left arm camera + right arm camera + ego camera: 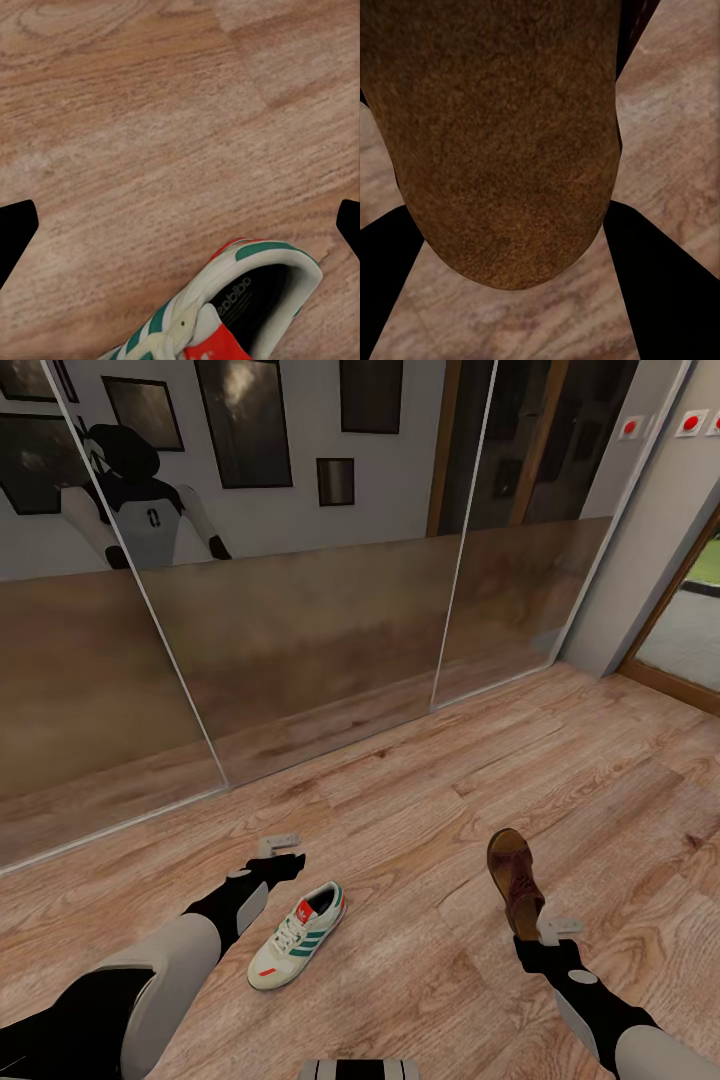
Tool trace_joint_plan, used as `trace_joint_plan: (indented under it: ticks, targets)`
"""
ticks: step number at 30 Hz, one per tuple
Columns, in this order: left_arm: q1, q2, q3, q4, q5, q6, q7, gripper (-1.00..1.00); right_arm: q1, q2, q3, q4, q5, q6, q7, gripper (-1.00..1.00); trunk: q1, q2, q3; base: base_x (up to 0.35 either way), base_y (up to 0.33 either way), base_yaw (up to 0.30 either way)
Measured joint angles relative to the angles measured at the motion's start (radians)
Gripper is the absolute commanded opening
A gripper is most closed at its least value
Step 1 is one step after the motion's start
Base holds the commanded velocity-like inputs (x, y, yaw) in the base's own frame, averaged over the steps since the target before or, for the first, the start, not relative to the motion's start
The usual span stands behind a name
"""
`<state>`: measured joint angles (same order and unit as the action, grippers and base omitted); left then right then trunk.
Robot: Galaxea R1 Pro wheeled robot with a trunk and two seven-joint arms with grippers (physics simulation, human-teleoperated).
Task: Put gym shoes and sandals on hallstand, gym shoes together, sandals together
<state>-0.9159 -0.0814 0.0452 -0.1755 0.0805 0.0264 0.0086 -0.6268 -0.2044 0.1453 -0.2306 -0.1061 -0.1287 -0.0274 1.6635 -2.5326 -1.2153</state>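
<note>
Mirrored sliding panels (300, 650) run along the far wall, split by 2 slim pale frame strips. Reflected in them: dark framed pictures (335, 481) on a grey wall. At right, a grey wall (665, 510) carries 2 small red-dotted squares (690, 423). Beside it, a wood-framed doorway (690, 620) opens onto brighter ground.

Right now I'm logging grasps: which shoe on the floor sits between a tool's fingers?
The brown shoe, at the right tool; the white sneaker lies beside the left tool, ungripped.

Even, soft light — faint shadows; wrist views slightly blurred — mirrors glare-free.
</note>
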Motion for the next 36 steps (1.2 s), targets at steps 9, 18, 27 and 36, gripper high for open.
trace_joint_plan:
  ticks: [9, 18, 27, 36]
  targets:
    - [0.000, 0.000, 0.000, 0.000, 0.000, 0.000, 0.000, 1.00, 0.000, 0.000, 0.000, 0.000, 0.000, 0.000, 0.000, -1.00, 0.000, 0.000, 0.000, 0.000, 0.000, 0.000]
    - [0.015, -0.004, -0.001, -0.005, 0.002, 0.003, 0.001, 1.00, 0.013, 0.001, -0.003, -0.004, -0.008, 0.003, -0.001, -1.00, 0.000, 0.000, 0.000, 0.097, -0.108, 0.000]
    - [0.019, -0.006, -0.002, -0.006, 0.003, 0.004, 0.001, 1.00, 0.015, 0.004, -0.002, -0.005, -0.005, 0.003, 0.000, -1.00, 0.000, 0.000, 0.000, 0.259, -0.289, 0.000]
    - [0.019, -0.007, -0.002, -0.006, 0.004, 0.004, 0.001, 1.00, 0.015, 0.004, -0.002, -0.004, -0.005, 0.002, 0.000, -1.00, 0.000, 0.000, 0.000, 0.267, -0.316, 0.000]
